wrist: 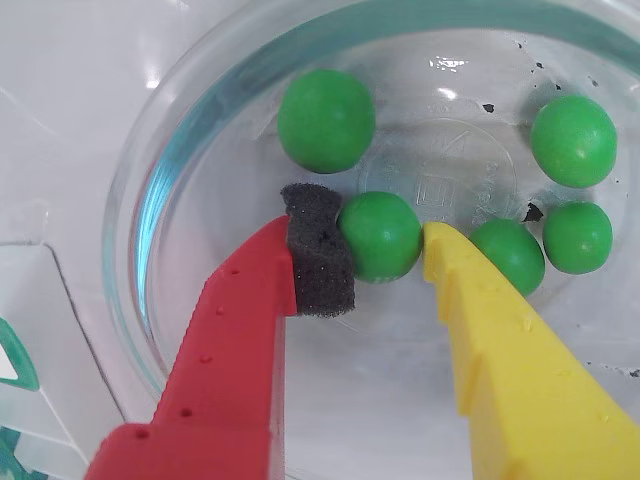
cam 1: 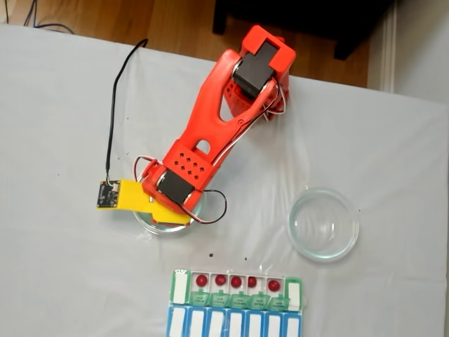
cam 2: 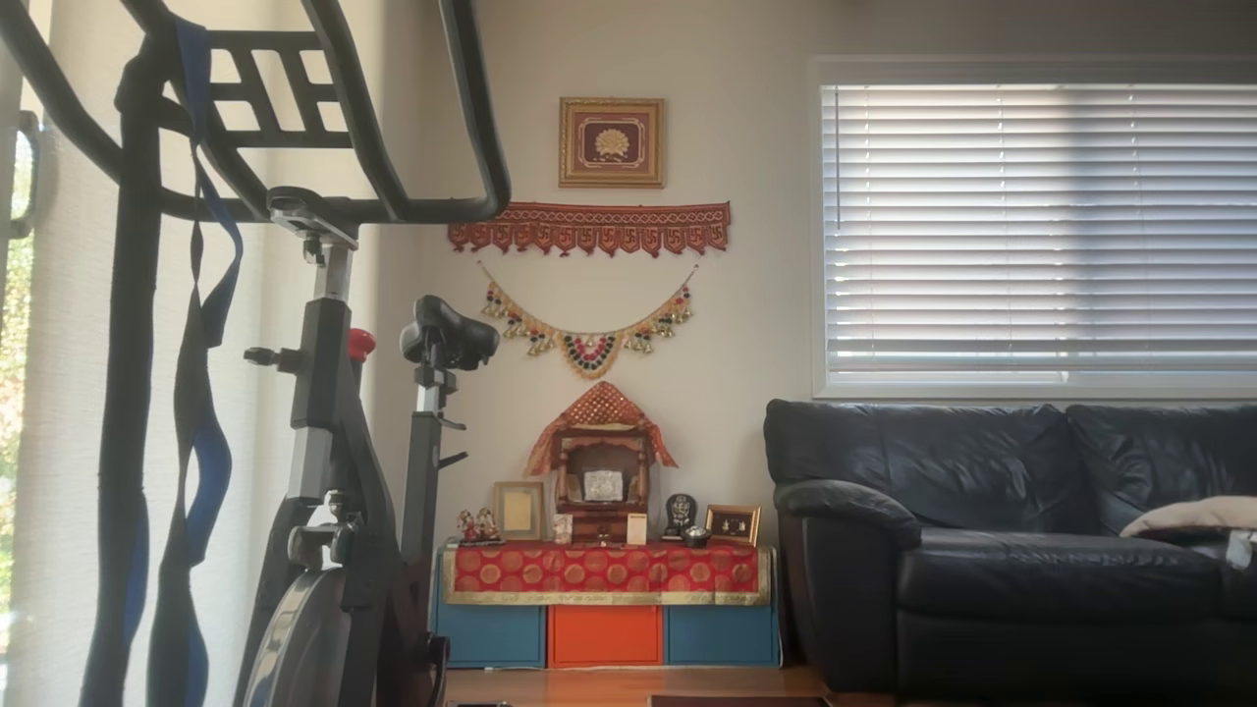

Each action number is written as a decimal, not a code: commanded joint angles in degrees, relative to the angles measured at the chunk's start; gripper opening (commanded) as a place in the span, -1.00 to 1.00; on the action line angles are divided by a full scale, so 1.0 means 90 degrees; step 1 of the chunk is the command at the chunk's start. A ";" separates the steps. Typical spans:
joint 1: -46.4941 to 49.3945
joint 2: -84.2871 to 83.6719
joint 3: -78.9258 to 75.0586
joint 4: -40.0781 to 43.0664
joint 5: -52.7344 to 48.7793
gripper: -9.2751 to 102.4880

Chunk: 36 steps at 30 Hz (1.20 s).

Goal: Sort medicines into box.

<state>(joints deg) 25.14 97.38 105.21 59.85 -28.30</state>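
Note:
Several bright green medicines lie in a round clear glass dish (wrist: 170, 170), among them one at the top (wrist: 325, 120) and one at the right (wrist: 573, 140). My gripper (wrist: 380, 240) reaches down into this dish. Its red finger's black foam pad (wrist: 320, 262) presses one side of a green ball (wrist: 380, 235), and the yellow fingertip (wrist: 437, 243) meets the other side. The ball still rests on the dish floor. In the fixed view the box (cam 1: 180, 286) lies at the front with its green lids folded open. Several dark red medicines (cam 1: 201, 280) sit in its compartments.
A second glass dish (cam 1: 323, 223) stands empty to the right of the arm (cam 1: 210, 133). A blue-framed row of white lids (cam 1: 235, 324) lies just in front of the box. A black cable (cam 1: 116, 105) runs across the white table.

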 commanded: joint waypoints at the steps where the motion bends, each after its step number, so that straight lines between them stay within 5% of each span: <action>1: 0.0068 0.0049 -0.0049 -0.0137 -0.0020 -0.59; 12: 0.0029 0.0029 -0.0020 -0.0146 -0.0020 -0.81; 36: 0.0264 0.1621 -0.0879 0.1113 -0.0059 -0.81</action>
<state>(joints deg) 27.77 104.59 103.71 67.76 -29.00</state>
